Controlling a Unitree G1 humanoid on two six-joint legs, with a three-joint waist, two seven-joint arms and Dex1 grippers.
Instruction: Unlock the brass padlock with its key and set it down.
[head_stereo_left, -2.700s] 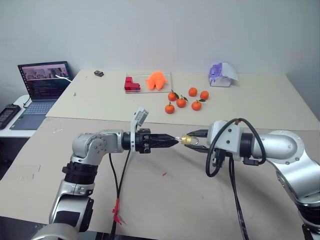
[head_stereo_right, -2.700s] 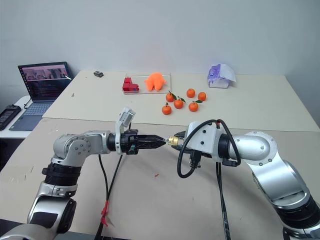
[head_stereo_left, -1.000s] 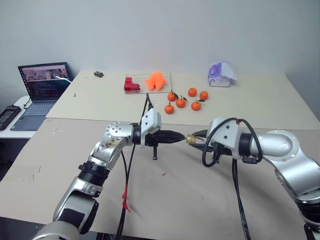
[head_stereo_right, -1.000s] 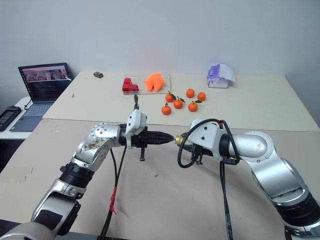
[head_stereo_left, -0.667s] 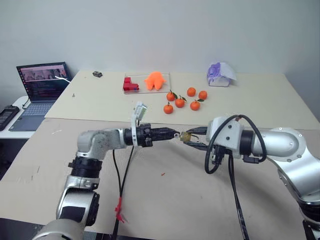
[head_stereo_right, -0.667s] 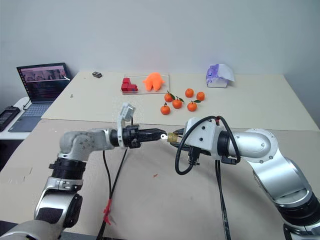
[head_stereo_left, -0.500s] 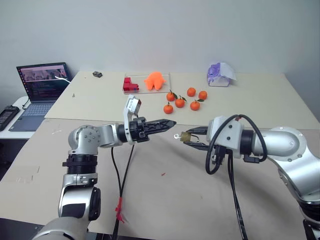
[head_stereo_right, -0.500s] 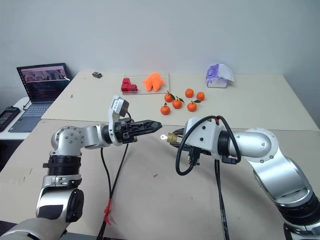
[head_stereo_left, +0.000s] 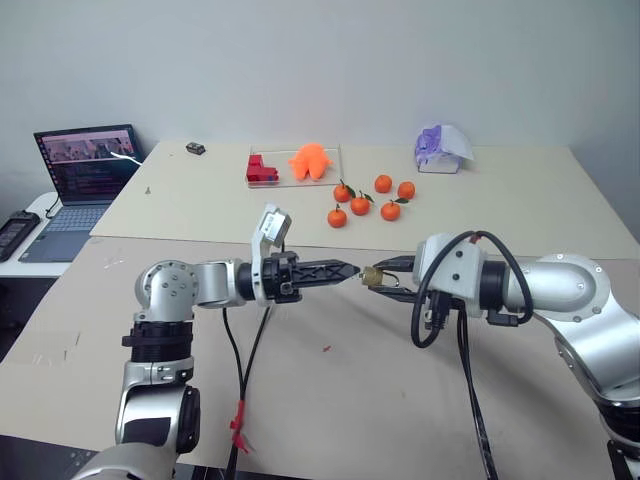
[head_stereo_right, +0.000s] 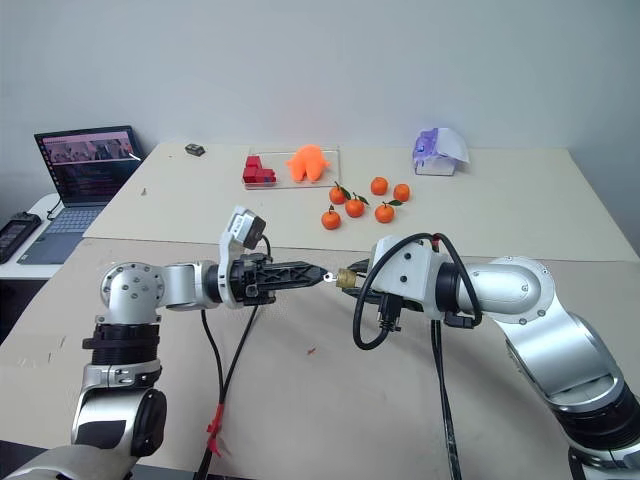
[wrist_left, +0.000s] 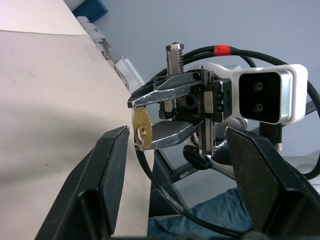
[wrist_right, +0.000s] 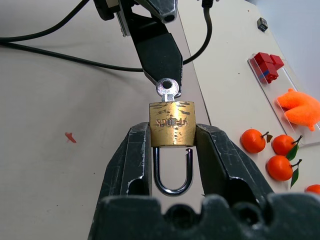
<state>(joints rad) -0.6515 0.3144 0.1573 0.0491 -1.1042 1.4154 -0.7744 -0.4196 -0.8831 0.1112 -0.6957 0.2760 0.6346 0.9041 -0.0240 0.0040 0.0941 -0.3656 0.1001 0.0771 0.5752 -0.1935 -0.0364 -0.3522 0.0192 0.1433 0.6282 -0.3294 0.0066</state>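
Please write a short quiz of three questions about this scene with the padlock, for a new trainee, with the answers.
1. True or false: the brass padlock lies flat on the table.
2. Where is the key? A) on the laptop; B) standing in the padlock's body; C) among the tangerines.
3. Which gripper clamps the padlock?

Key:
1. False; it is held above the table.
2. B
3. The right gripper; the left gripper is open, close to the key.
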